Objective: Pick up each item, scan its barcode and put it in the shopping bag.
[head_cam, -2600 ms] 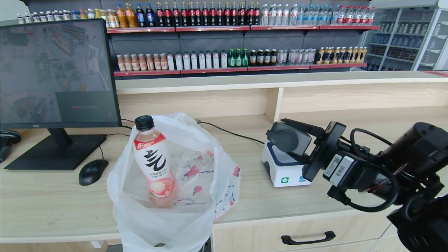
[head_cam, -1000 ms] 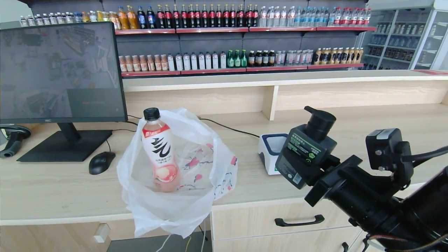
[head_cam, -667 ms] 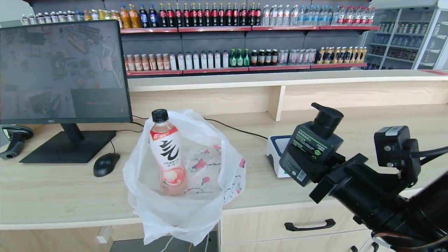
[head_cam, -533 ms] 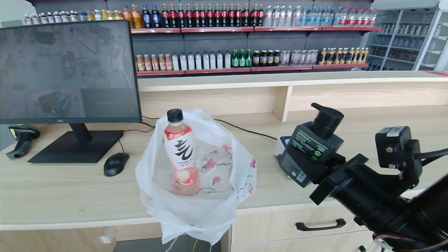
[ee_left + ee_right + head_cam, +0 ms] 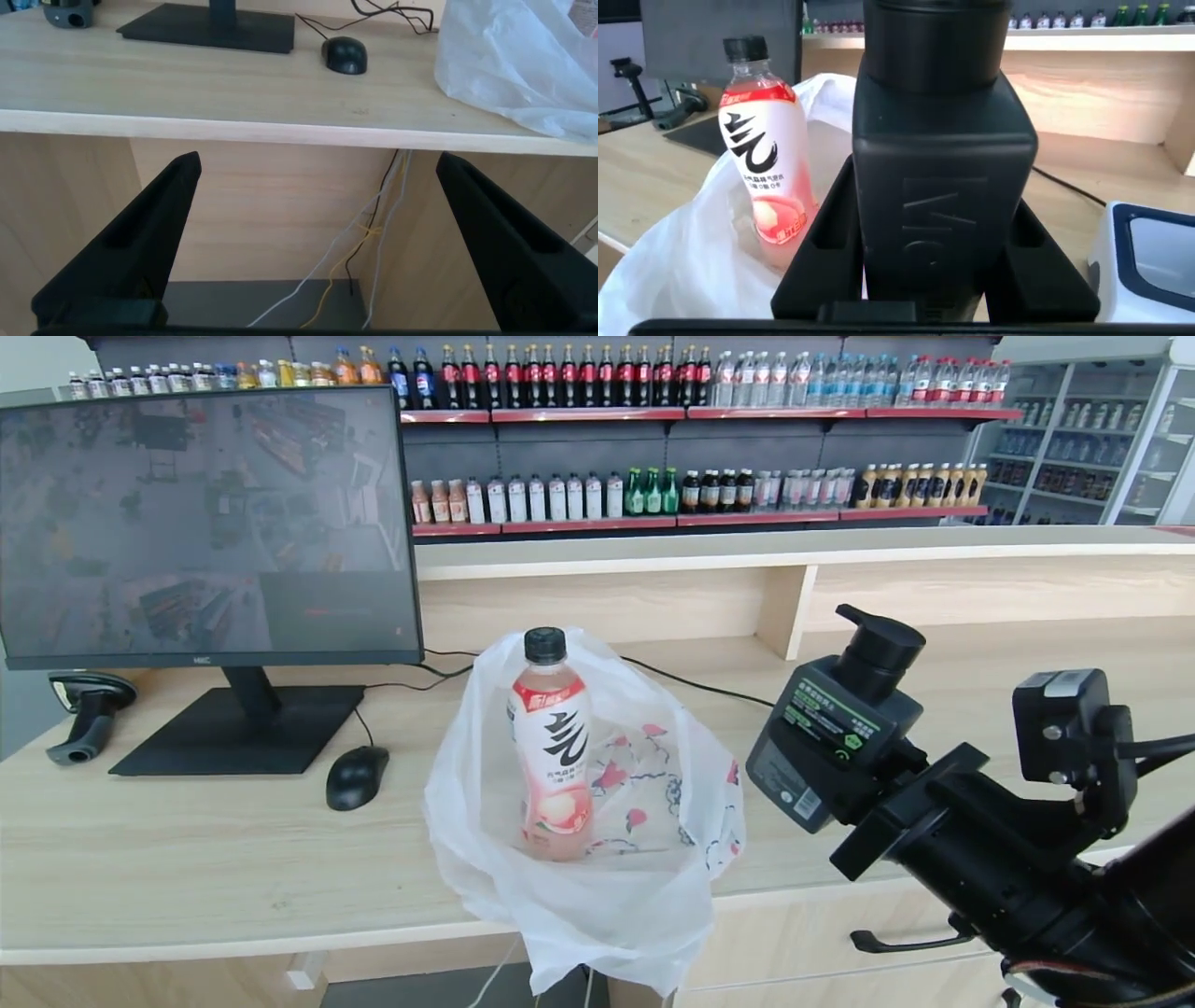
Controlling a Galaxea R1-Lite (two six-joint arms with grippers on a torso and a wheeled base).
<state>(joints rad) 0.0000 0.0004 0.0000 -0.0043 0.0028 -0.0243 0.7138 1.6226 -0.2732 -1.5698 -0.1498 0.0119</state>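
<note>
The dark pump bottle (image 5: pixel 840 733) is held in the air just to the right of the shopping bag (image 5: pixel 597 896), over the front edge of the worktop (image 5: pixel 187 868). It tilts, pump head up and away from the robot, and its green-printed label faces the bag. The right hand (image 5: pixel 887 784) pinches it at the lower body, one finger on each side. In the right wrist view the bottle (image 5: pixel 938 177) stands between the fingers (image 5: pixel 827 247).

The white plastic bag, printed with red patterns, sits open on the worktop with its lower part hanging over the edge. A peach drink bottle (image 5: pixel 553 747) with a black cap stands upright inside it. A white tabletop scanner (image 5: pixel 1148 271) lies on the worktop past the pump bottle.

The left hand (image 5: pixel 318 243) is in front of the worktop edge, fingers spread wide and holding nothing.

Left of the bag are a black mouse (image 5: pixel 357 777), a monitor (image 5: pixel 205 523) on its stand and a handheld scanner (image 5: pixel 89 709). Shelves of drinks (image 5: pixel 653 490) line the wall behind.
</note>
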